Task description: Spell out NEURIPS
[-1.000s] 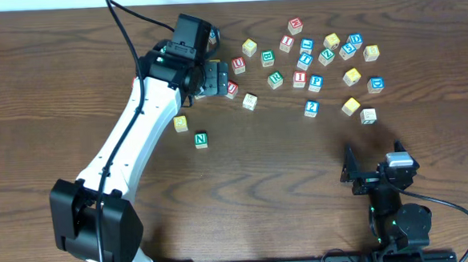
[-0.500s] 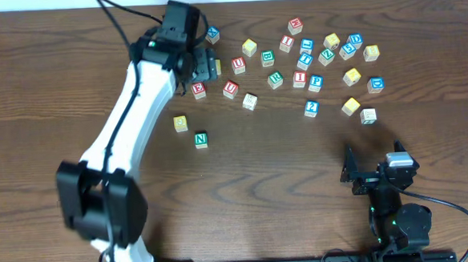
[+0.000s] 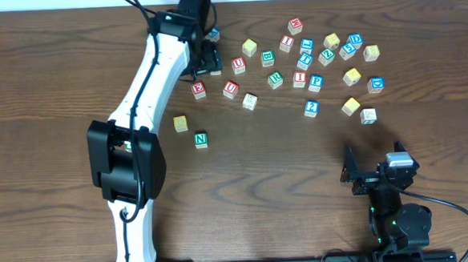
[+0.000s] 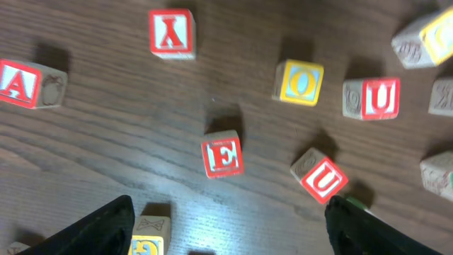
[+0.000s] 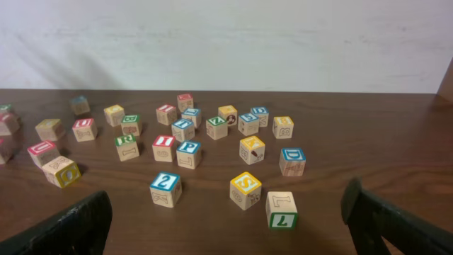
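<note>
My left gripper (image 3: pixel 208 60) hovers open over the far left of the table with nothing between its fingers. In the left wrist view its gripper (image 4: pixel 228 237) frames a red E cube (image 4: pixel 222 156) lying on the wood, with a red U cube (image 4: pixel 323 178) to its right. Overhead, the E cube (image 3: pixel 198 89) and U cube (image 3: pixel 230 89) sit side by side. A green N cube (image 3: pixel 201 139) and a yellow-faced cube (image 3: pixel 181 123) lie nearer. A green R (image 5: pixel 127 144), red I (image 5: pixel 164 146) and blue P (image 5: pixel 188 151) stand in a row. My right gripper (image 3: pixel 357 174) rests open and empty.
A second red U cube (image 4: pixel 381 98), a yellow O cube (image 4: pixel 300 81), a red Y cube (image 4: pixel 171 32) and a red A cube (image 4: pixel 19 83) surround the E. Several more cubes scatter across the far right, including a yellow S (image 5: pixel 245 187) and a blue 2 (image 5: pixel 165 186).
My left arm has swung away toward the table's far edge, carrying its open gripper back. The red E cube, covered by the gripper a second ago, now shows bare. The right arm is still.
</note>
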